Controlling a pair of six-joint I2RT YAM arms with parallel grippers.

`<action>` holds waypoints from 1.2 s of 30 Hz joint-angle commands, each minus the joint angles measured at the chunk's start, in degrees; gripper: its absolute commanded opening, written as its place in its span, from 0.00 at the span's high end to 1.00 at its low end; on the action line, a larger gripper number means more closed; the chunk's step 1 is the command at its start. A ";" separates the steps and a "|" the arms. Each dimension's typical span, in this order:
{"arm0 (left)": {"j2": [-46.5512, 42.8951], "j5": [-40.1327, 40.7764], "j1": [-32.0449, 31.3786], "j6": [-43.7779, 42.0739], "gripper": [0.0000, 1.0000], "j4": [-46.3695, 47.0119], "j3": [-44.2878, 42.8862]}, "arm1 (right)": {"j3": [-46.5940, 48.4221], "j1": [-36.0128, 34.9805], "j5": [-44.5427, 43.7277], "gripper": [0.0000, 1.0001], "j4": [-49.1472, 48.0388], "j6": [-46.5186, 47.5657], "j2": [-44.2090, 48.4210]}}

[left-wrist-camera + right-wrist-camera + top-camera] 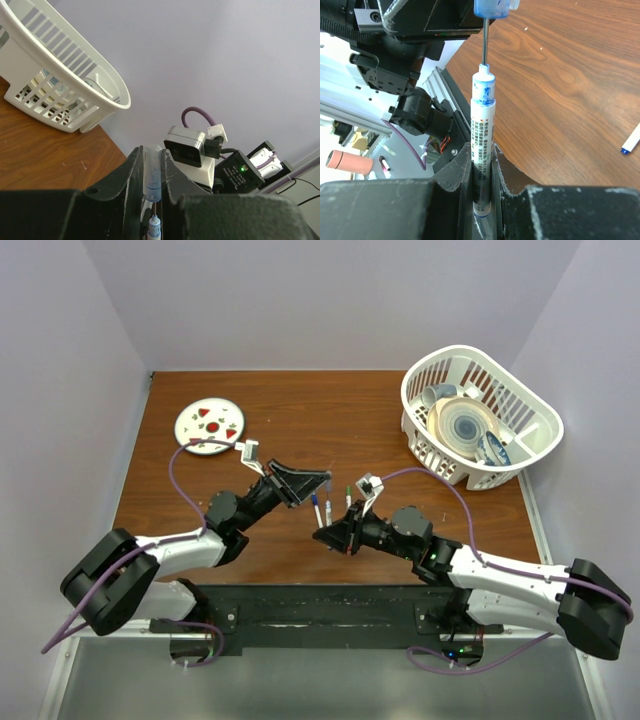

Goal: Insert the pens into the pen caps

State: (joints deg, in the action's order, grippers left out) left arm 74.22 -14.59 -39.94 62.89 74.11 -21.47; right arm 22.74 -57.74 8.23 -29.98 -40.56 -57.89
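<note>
My right gripper (pixel 481 150) is shut on a white pen (pixel 483 115) with a blue nib end, which stands straight out from the jaws. My left gripper (pixel 151 152) is shut on a translucent blue pen cap (pixel 152 172), its mouth facing the pen. The pen's thin needle tip (pixel 484 45) reaches into the cap's mouth (pixel 495 6), while the blue collar is still outside. In the top view the left gripper (pixel 318 480) and right gripper (pixel 328 530) meet above the table's middle. A second blue-tipped pen (pixel 631 144) lies on the wood. A green-tipped pen (pixel 348 492) lies near the grippers.
A white slatted basket (pixel 470 352) holding dishes stands at the back right, and it also shows in the left wrist view (pixel 75 65). A round white plate (pixel 209 426) with red shapes lies at the back left. Purple cables loop off both arms.
</note>
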 commanded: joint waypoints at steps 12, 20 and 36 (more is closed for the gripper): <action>-4.17 -3.42 -2.86 -1.81 1.00 9.47 6.62 | 8.54 -0.18 -7.79 1.00 6.25 2.41 1.47; -5.48 -7.73 -3.74 -2.25 1.00 10.45 5.83 | 12.94 -0.18 -7.79 1.00 8.71 6.62 2.42; -16.84 -7.29 -3.74 -21.57 0.02 -28.13 -11.99 | 13.56 -0.27 3.98 1.00 12.84 11.11 5.94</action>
State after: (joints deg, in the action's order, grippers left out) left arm 55.55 -19.46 -43.57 49.71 58.33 -26.26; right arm 32.93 -58.00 8.67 -16.64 -31.75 -53.23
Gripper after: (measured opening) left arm 0.962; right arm 0.158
